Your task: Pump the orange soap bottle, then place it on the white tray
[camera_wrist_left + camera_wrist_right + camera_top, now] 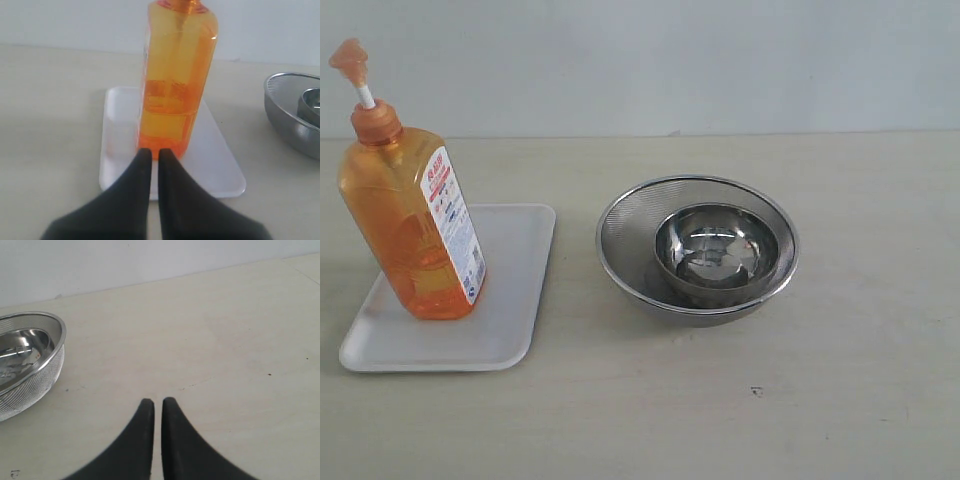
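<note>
Here, one orange soap bottle (405,225) stands on the one white tray (510,300). It is translucent, with an orange pump head, a white stem and a white printed label. Beside the tray sits one mesh strainer (630,235) with one steel bowl (715,250) inside. The left gripper (151,152) and the right gripper (155,402) each have their jaws pressed together, holding nothing.

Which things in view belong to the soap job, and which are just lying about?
Part of the job:
orange soap bottle, standing on the tray
white tray

Just lying about:
mesh strainer
steel bowl, sitting inside the strainer
</note>
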Robot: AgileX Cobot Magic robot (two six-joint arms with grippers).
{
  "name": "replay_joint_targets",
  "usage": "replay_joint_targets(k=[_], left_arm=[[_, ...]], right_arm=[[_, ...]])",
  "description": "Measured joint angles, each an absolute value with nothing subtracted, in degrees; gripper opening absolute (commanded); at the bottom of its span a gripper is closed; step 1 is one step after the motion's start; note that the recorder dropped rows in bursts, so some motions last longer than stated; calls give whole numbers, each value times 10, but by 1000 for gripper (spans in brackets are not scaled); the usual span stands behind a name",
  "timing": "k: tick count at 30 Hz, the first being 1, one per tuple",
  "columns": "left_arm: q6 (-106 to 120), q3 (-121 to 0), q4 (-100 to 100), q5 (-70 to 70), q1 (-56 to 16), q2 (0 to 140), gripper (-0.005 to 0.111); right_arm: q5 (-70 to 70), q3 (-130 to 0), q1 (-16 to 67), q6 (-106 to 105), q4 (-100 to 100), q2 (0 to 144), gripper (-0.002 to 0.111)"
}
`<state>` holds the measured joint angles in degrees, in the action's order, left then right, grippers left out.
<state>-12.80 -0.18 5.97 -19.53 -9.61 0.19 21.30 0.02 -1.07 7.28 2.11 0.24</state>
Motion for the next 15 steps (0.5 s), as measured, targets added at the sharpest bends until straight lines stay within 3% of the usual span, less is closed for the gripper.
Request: replay_joint_targets(k=[15], left_arm=[[-128, -2, 60, -195, -34, 2, 5]], right_arm=[[213, 0, -11, 73, 21, 2, 1]])
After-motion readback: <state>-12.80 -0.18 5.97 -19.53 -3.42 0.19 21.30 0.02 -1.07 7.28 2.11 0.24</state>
